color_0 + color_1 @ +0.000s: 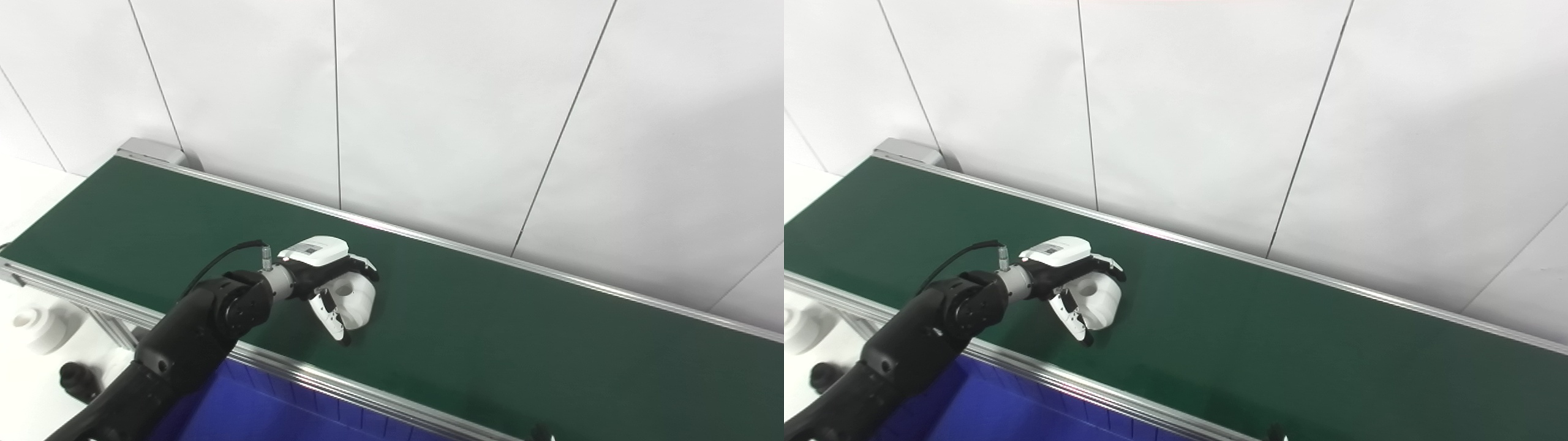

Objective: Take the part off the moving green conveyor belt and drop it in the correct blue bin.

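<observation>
A white rounded part [357,300] with a hole in its top sits on the green conveyor belt [490,331], near the belt's front rail. My left hand [331,282] reaches in from the lower left and wraps around the part: fingers curl over its far side and the thumb presses on its near side. In the right eye view the same left hand [1075,278] holds the white part [1102,300]. Whether the part is lifted off the belt or still touching it cannot be told. Only the tip of the right hand is in sight.
A blue bin [275,410] lies below the belt's front rail [343,383], under my left arm. On the white surface at far left stand a white part [40,324] and a black part [76,380]. A white panelled wall rises behind the belt.
</observation>
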{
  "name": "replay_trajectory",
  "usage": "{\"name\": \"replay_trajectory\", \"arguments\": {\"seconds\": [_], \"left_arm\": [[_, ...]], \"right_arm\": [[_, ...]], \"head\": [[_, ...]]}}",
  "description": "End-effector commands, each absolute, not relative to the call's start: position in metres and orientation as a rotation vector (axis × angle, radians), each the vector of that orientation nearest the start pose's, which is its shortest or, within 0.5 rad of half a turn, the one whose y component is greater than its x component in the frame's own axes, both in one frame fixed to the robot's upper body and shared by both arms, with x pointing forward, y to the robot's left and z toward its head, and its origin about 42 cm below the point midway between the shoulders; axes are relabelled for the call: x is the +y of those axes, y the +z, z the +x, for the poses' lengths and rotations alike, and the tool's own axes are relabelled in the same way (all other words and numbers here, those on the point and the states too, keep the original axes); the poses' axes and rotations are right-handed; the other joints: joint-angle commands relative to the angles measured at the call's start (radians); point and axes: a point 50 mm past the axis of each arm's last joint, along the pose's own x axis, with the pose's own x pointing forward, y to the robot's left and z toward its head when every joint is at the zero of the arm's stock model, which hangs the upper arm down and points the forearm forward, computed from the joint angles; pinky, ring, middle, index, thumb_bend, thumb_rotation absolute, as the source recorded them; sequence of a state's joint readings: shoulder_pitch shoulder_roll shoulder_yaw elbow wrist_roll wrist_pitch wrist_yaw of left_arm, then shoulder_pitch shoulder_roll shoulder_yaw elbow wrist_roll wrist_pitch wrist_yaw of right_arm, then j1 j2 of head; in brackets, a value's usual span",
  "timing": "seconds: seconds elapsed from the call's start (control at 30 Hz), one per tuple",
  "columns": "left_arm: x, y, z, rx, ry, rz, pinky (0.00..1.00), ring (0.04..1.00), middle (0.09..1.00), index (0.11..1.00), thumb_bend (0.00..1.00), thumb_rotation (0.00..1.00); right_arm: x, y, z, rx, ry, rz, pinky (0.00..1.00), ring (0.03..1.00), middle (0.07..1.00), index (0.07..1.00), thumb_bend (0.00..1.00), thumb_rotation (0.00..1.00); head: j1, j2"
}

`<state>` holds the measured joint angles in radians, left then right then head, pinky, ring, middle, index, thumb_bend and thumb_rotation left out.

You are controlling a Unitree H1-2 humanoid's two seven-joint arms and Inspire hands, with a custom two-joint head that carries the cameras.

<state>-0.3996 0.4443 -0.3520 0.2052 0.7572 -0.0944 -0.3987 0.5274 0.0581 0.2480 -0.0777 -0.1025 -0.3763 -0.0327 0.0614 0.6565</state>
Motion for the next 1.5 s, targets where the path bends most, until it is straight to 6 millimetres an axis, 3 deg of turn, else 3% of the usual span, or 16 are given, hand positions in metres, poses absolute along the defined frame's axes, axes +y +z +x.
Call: {"name": "replay_trajectory", "arguments": {"seconds": [0.0, 0.2, 0.3, 0.33, 0.37, 0.43, 0.83, 0.93, 1.07, 1.23, 1.3, 1.47], "left_arm": [[0.255, 0.162, 0.401, -0.192, -0.553, 1.421, 0.75, 0.813, 0.818, 0.778, 1.0, 0.17], [0.253, 0.146, 0.4, -0.24, -0.452, 1.469, 0.64, 0.707, 0.73, 0.697, 0.99, 0.06], [0.25, 0.142, 0.399, -0.253, -0.429, 1.465, 0.54, 0.578, 0.613, 0.607, 0.95, 0.01], [0.25, 0.141, 0.399, -0.255, -0.426, 1.46, 0.52, 0.555, 0.584, 0.549, 0.74, 0.03], [0.249, 0.14, 0.399, -0.259, -0.426, 1.454, 0.51, 0.536, 0.556, 0.512, 0.61, 0.04], [0.248, 0.139, 0.398, -0.267, -0.424, 1.446, 0.5, 0.505, 0.523, 0.472, 0.54, 0.01], [0.241, 0.144, 0.392, -0.262, -0.443, 1.264, 0.58, 0.553, 0.538, 0.444, 0.52, 0.0], [0.242, 0.151, 0.392, -0.267, -0.444, 1.245, 0.56, 0.548, 0.537, 0.446, 0.52, 0.0], [0.245, 0.164, 0.391, -0.288, -0.439, 1.24, 0.44, 0.438, 0.504, 0.472, 0.53, 0.0], [0.255, 0.199, 0.369, -0.341, -0.415, 1.226, 0.55, 0.535, 0.528, 0.452, 0.52, 0.0], [0.263, 0.212, 0.351, -0.359, -0.399, 1.23, 0.58, 0.552, 0.527, 0.452, 0.52, 0.0], [0.277, 0.229, 0.319, -0.366, -0.357, 1.237, 0.55, 0.516, 0.506, 0.468, 0.52, 0.0]], "right_arm": [[-0.142, 0.065, 0.11, -0.021, 0.071, 0.068, 1.0, 1.0, 1.0, 1.0, 0.63, 0.83], [-0.142, 0.065, 0.108, -0.021, 0.069, 0.063, 1.0, 1.0, 1.0, 1.0, 0.63, 0.82], [-0.141, 0.066, 0.108, -0.017, 0.068, 0.066, 1.0, 1.0, 1.0, 1.0, 0.63, 0.82], [-0.141, 0.066, 0.108, -0.017, 0.069, 0.068, 1.0, 1.0, 1.0, 1.0, 0.63, 0.82], [-0.141, 0.066, 0.108, -0.018, 0.069, 0.069, 1.0, 1.0, 1.0, 1.0, 0.63, 0.82], [-0.141, 0.067, 0.107, -0.02, 0.069, 0.063, 1.0, 1.0, 1.0, 1.0, 0.63, 0.82], [-0.141, 0.067, 0.107, -0.014, 0.073, 0.056, 1.0, 1.0, 1.0, 1.0, 0.64, 0.82], [-0.142, 0.067, 0.108, -0.015, 0.074, 0.061, 1.0, 1.0, 1.0, 1.0, 0.63, 0.81], [-0.142, 0.07, 0.108, -0.018, 0.073, 0.065, 1.0, 1.0, 1.0, 1.0, 0.62, 0.81], [-0.144, 0.077, 0.11, -0.021, 0.071, 0.072, 1.0, 1.0, 1.0, 1.0, 0.62, 0.8], [-0.147, 0.082, 0.111, -0.026, 0.066, 0.074, 1.0, 1.0, 1.0, 1.0, 0.63, 0.8], [-0.152, 0.092, 0.116, -0.027, 0.071, 0.088, 1.0, 1.0, 1.0, 1.0, 0.67, 0.8]], "head": [[-0.005, 0.004], [-0.008, 0.007], [-0.009, 0.008], [-0.012, 0.01], [-0.012, 0.01], [-0.016, 0.011], [-0.021, 0.013], [-0.011, 0.02], [0.012, 0.043], [0.04, 0.077], [0.064, 0.108], [0.111, 0.158]]}}
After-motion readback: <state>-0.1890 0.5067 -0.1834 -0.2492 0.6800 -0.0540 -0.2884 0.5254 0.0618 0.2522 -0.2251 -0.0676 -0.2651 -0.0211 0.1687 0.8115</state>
